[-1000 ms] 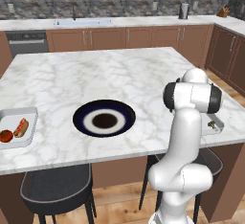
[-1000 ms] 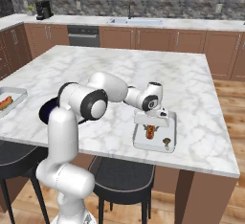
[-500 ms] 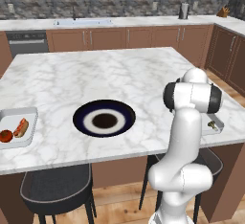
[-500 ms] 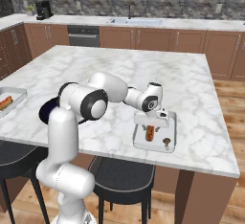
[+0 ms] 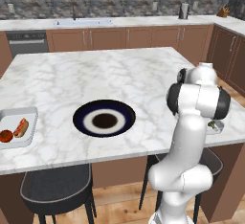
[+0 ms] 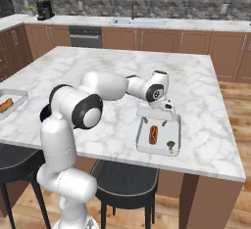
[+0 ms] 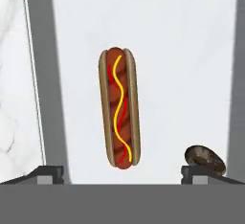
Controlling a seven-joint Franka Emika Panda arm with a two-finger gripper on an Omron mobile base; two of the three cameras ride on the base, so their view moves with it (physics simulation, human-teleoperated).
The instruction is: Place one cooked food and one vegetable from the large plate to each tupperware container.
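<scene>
My gripper (image 6: 157, 119) hangs open just above the right tupperware container (image 6: 174, 125), its fingertips (image 7: 45, 174) spread wide to either side of a hot dog (image 7: 119, 114). The hot dog (image 6: 153, 134) lies flat on the container floor, touching neither finger. A small dark vegetable (image 7: 205, 158) rests beside it in the same container. The large plate (image 5: 104, 118) sits mid-counter with nothing on it. At the counter's left edge, the other tupperware container (image 5: 28, 115) holds a hot dog (image 5: 20, 128) and a red tomato (image 5: 5, 136).
The arm (image 5: 196, 103) stretches over the island's right side and hides most of the right container in the left base view. Dark stools (image 6: 122, 179) stand under the near edge. A sink (image 5: 83, 22) and cabinets line the back wall.
The gripper's fingers have spread apart over the right container, and the hot dog now lies free on its floor. The arm has lifted the gripper up and away from the hot dog.
</scene>
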